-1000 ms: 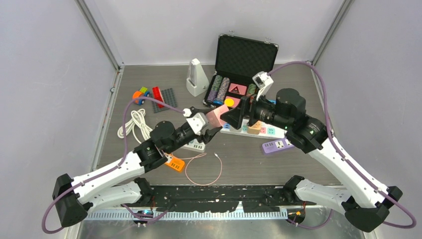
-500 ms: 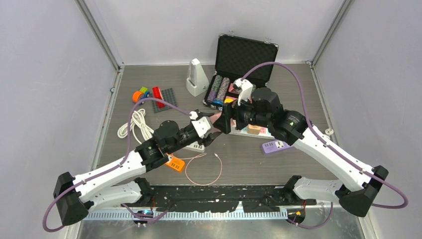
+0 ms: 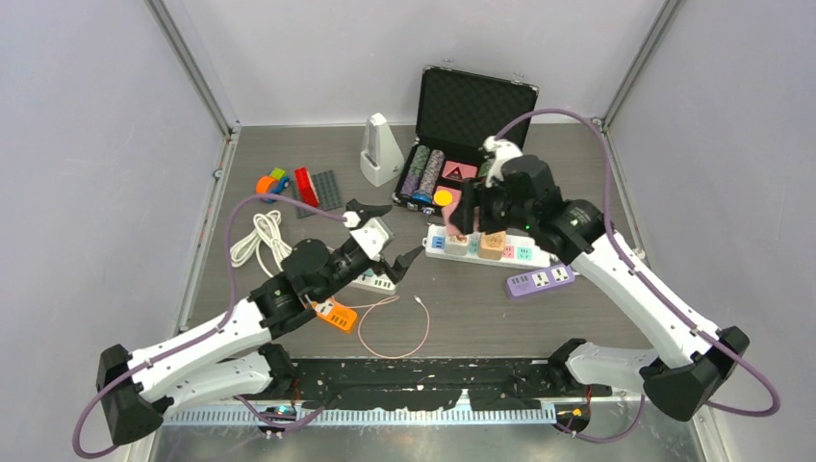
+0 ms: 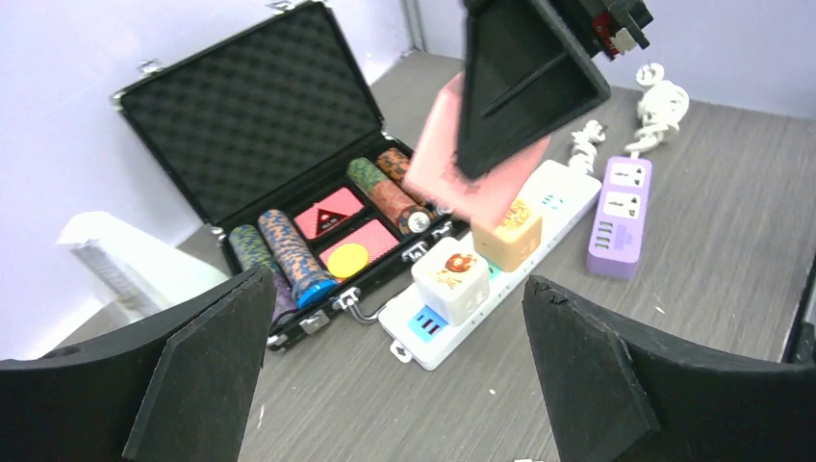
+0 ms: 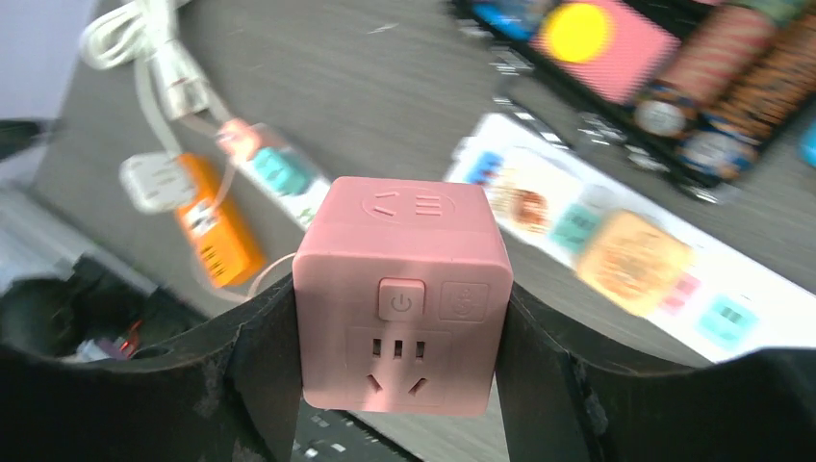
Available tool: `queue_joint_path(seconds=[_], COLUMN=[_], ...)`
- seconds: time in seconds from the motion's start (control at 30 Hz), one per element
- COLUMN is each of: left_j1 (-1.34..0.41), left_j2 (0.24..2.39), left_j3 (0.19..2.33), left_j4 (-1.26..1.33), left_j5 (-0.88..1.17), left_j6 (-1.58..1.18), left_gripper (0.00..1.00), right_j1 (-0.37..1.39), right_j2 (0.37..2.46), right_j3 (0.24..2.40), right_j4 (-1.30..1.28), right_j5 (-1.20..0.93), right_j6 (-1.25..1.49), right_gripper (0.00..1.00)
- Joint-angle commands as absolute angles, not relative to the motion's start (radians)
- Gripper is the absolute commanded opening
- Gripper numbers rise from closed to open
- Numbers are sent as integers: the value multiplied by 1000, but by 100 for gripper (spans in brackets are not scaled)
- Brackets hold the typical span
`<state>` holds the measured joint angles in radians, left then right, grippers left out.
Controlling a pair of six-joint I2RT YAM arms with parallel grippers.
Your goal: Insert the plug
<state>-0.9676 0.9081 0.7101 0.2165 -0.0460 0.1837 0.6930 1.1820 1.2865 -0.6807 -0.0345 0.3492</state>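
The plug is a pink cube [image 5: 402,289] with a power button and socket holes facing the right wrist camera. My right gripper [image 5: 402,327] is shut on its two sides and holds it in the air above the left end of the long white power strip [image 3: 527,255]. In the left wrist view the pink plug [image 4: 460,183] hangs tilted over that strip [image 4: 553,188], which carries a white cube [image 4: 452,279] and an orange cube [image 4: 507,236]. My left gripper [image 3: 395,231] stands wide open and empty, to the left of the plug and apart from it.
An open black case [image 3: 476,106] with poker chips stands behind the strip. A purple power strip [image 3: 539,280] lies to the right. A small white strip [image 3: 373,283], an orange power strip, a coiled white cable [image 3: 258,241], a metronome [image 3: 378,149] and toy bricks [image 3: 308,188] lie on the left.
My left gripper let go of the pink plug, opened wide and drew back only a little. My right gripper shut on the plug and carried it right, over the white power strip.
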Motion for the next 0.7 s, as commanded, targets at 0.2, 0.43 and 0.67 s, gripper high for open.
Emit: queue_joint_path(seconds=[0.2,0.43,0.67], left_j1=[-970,-971,-971], left_j2=[765,734,718], left_j3=[608,586,578], left_j4=[291,260,225], left_j5=[-139,-139,-126], left_j6=[135,143,173], left_gripper=[100,100,100], right_j1=[299,196,148], right_j2=[1053,1127,1209], right_j3=[1077,948,904], right_j4=[-756,-702,-624], right_j5=[162,177,107], right_j6=[288,288,253], right_gripper=[5,5,5])
